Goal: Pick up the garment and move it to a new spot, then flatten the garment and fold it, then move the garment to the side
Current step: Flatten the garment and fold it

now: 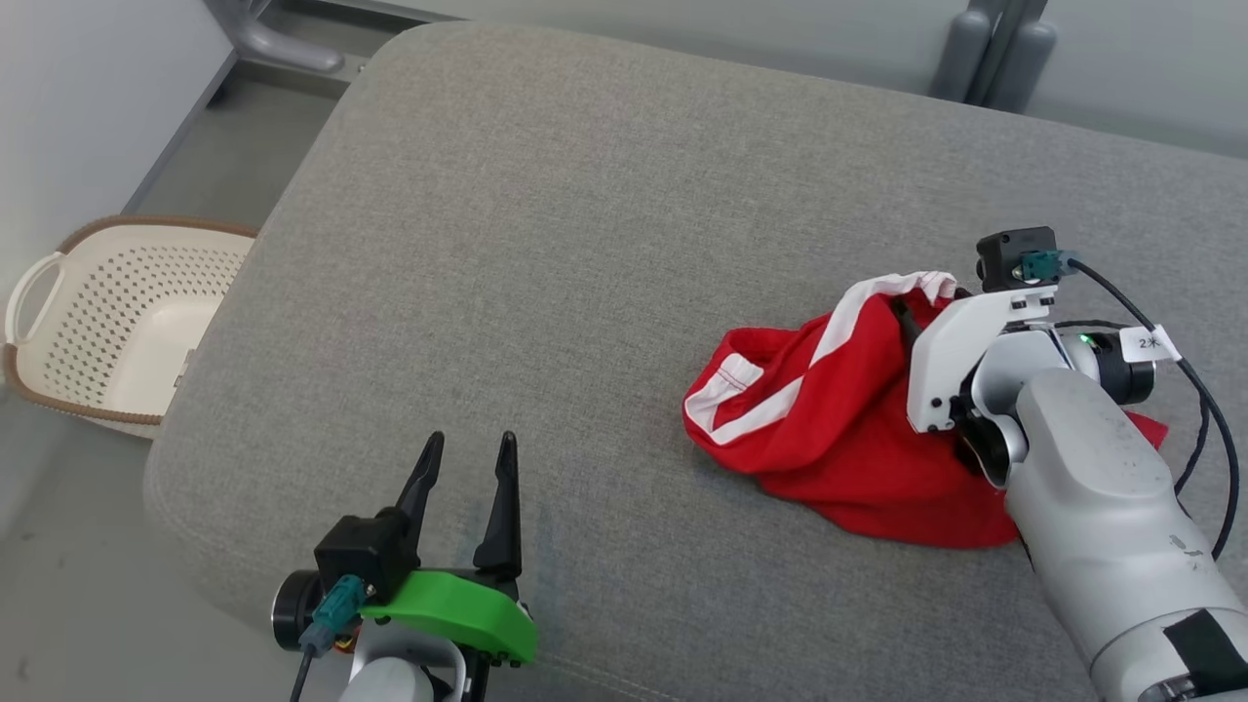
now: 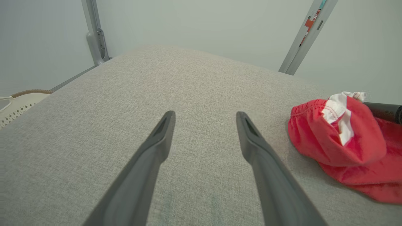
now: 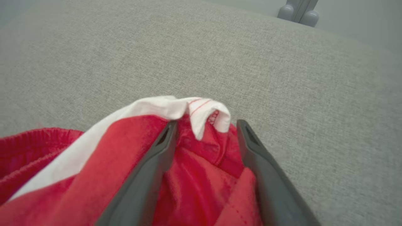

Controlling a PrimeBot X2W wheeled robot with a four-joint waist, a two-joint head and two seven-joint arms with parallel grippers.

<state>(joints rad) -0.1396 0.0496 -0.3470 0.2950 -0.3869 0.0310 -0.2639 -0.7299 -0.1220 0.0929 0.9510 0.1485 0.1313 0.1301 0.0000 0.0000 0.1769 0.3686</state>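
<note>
Right wrist view: right gripper (image 3: pixel 207 125) gapes astride bunched garment (image 3: pixel 119 138), not clamped; left gripper (image 2: pixel 205 114) spread, empty, over cushion (image 2: pixel 188 78).

Item 1: white tag (image 1: pixel 1150 343), hung on the black cable (image 1: pixel 1121 292) behind the right gripper (image 3: pixel 205 125); a "2" is read, followed by a star-like mark.
Item 2: small dark marks on the pale forearm (image 1: pixel 1102 487); not legible.
Item 3: red and teal sticker (image 2: pixel 311 22) on a grey post (image 2: pixel 298 50); print too small to be read.
</note>
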